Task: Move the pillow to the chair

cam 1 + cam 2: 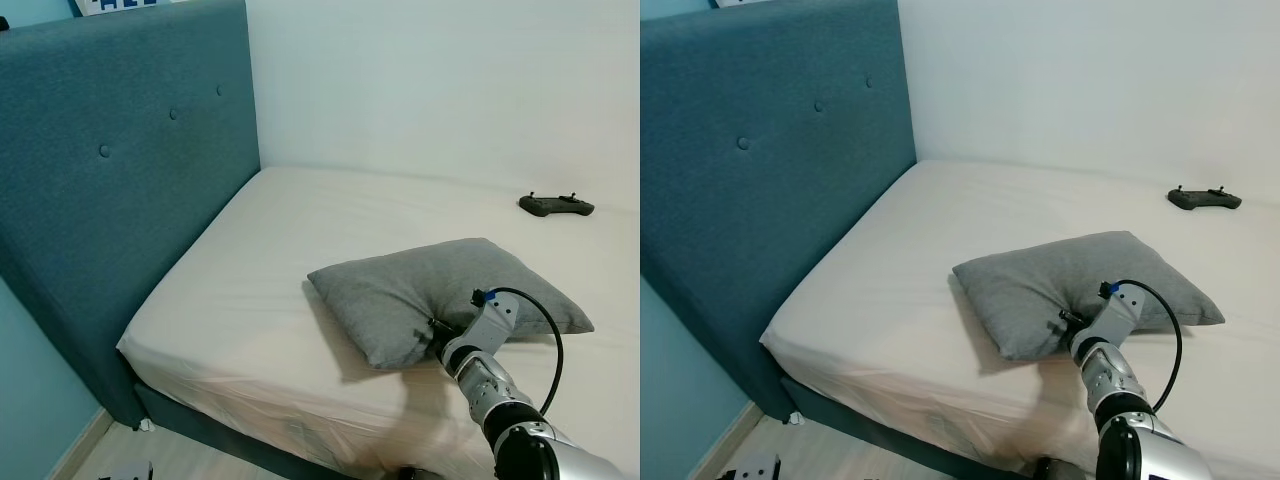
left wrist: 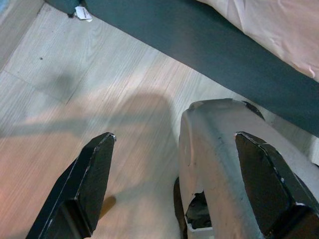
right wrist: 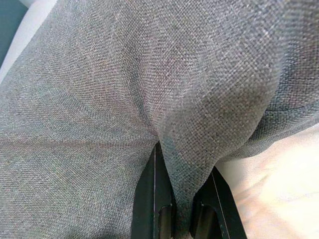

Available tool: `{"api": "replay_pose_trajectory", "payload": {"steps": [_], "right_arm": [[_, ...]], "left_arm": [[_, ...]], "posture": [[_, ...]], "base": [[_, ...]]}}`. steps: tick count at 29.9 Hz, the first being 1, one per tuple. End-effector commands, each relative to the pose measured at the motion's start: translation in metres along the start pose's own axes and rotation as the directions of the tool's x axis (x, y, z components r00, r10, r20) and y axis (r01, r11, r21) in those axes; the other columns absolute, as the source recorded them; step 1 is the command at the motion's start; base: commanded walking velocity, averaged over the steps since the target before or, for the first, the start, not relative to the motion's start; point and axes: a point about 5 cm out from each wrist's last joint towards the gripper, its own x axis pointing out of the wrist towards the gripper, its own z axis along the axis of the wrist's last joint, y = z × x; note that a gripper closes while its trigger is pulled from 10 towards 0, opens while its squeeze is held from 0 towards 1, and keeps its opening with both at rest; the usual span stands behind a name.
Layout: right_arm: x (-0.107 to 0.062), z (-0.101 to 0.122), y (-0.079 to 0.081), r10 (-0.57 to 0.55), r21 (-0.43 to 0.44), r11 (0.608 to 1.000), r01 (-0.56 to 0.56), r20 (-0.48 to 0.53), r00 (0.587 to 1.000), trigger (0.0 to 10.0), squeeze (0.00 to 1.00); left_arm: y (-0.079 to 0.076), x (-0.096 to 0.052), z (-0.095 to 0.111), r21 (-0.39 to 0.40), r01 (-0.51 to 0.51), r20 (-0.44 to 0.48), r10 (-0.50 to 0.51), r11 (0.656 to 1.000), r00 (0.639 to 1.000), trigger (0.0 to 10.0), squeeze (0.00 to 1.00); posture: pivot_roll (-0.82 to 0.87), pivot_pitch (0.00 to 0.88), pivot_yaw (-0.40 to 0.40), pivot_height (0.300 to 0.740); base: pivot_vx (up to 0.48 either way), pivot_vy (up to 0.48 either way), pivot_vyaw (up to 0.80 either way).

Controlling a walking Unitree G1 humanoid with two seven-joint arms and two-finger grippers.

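A grey pillow (image 1: 450, 295) is lying on a cream bed (image 1: 250, 290), towards the near edge and well apart from the teal headboard (image 1: 120, 150). A black controller (image 1: 556, 205) is sitting far back on the bed by the white wall (image 1: 440, 80), well away from the pillow.

The right gripper (image 1: 436, 335) is reaching in from the lower right and is pressing into the pillow's near edge. In the right wrist view its two black fingers (image 3: 154, 199) are pinching a fold of the grey fabric between them, so it is closed on the pillow. The cloth is bunching and dimpling around the pinch, while the rest of the pillow is resting flat on the sheet.

The left gripper (image 2: 174, 184) is hanging idle over pale wooden floor (image 2: 75, 99) beside the dark bed base (image 2: 209, 45), its fingers spread wide and holding nothing.

The step in hand appears to be securing the pillow before lifting it. No chair is visible, so the carry is not yet begun. To do this well, the pinch probably needs a thick fold, not just the cover's skin, since thin fabric could slip out under the pillow's weight. Lifting slowly and straight up would likely test the hold first. The hanging pillow will sag and swing, so keeping it clear of the bed edge while turning seems wise.
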Motion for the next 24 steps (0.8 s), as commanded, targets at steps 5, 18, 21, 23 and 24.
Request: {"api": "replay_pose_trajectory", "payload": {"steps": [5,18,21,23,24], "right_arm": [[0.000,0.003,0.040,0.346,0.081,0.933,-0.352,0.074,0.935,0.0,0.00],[-0.013,-0.011,0.101,0.751,0.113,0.649,-0.753,0.066,0.657,0.0,0.00],[-0.014,-0.011,0.107,0.768,0.110,0.629,-0.769,0.063,0.637,0.0,0.00],[-0.015,-0.013,0.114,0.782,0.105,0.614,-0.782,0.057,0.621,0.0,0.00],[-0.015,-0.013,0.114,0.782,0.105,0.614,-0.782,0.057,0.621,0.0,0.00]], "left_arm": [[-0.002,0.000,-0.004,-0.002,0.001,-0.022,-0.001,1.000,1.000,10.0,0.00],[-0.009,0.011,0.024,-0.051,0.001,0.067,0.002,0.999,0.998,10.0,0.00],[-0.010,0.013,0.030,-0.055,0.001,0.082,0.003,0.998,0.997,10.0,0.00],[-0.010,0.015,0.033,-0.060,-0.001,0.092,0.006,0.998,0.996,10.0,0.00],[-0.010,0.015,0.033,-0.060,-0.001,0.092,0.006,0.998,0.996,10.0,0.00]], "posture": [[0.15,0.111,-0.029,0.508],[0.13,0.092,-0.053,0.551],[0.13,0.088,-0.057,0.560],[0.13,0.081,-0.062,0.570],[0.13,0.081,-0.062,0.570]], "base": [[0.000,0.000,0.00],[0.000,0.000,0.00],[0.000,0.000,0.00],[0.000,0.000,0.00],[0.000,0.000,0.00]]}}
